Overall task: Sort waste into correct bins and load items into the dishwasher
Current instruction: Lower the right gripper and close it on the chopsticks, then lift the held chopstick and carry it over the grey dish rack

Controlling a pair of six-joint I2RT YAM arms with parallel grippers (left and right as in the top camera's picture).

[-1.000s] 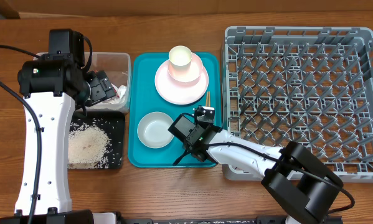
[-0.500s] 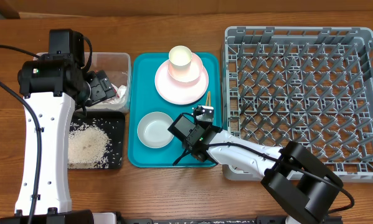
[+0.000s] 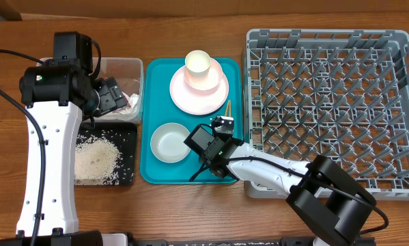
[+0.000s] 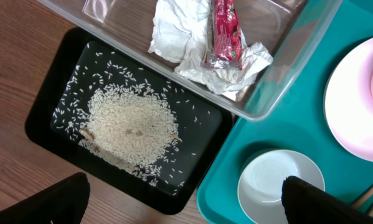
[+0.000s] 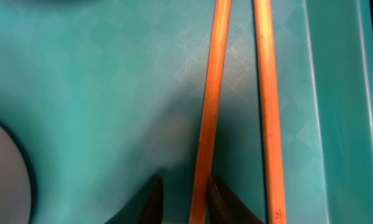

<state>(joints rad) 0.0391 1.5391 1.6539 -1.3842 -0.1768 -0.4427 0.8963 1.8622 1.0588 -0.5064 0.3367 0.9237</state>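
At the far left, the left gripper (image 3: 110, 96) hangs above the near edge of a clear tub (image 3: 132, 65), its fingers (image 4: 55, 199) spread wide apart and holding nothing. Inside the tub lie a crumpled white tissue (image 4: 174, 37) and a red wrapper (image 4: 223, 31) resting on it. Just near of the tub sits a black tray (image 3: 125, 137) with a heap of rice (image 3: 95, 158) and loose grains scattered around it. Right of both is a teal tray (image 3: 156, 174). On its near-left part stands a white bowl (image 3: 170, 142), and at its far end a pale plate (image 3: 180, 92) carries a cup (image 3: 199, 68). Two chopsticks (image 5: 211, 93) lie side by side along the tray's right edge. The right gripper (image 5: 185, 198) is down at the tray, its fingers (image 5: 154, 199) narrowly apart and straddling the left chopstick. One tip is against it, while a strip of teal shows on the other side, so the stick is not clamped. Farthest right stands the large grey dish rack (image 3: 327, 102), with only its pegs showing.
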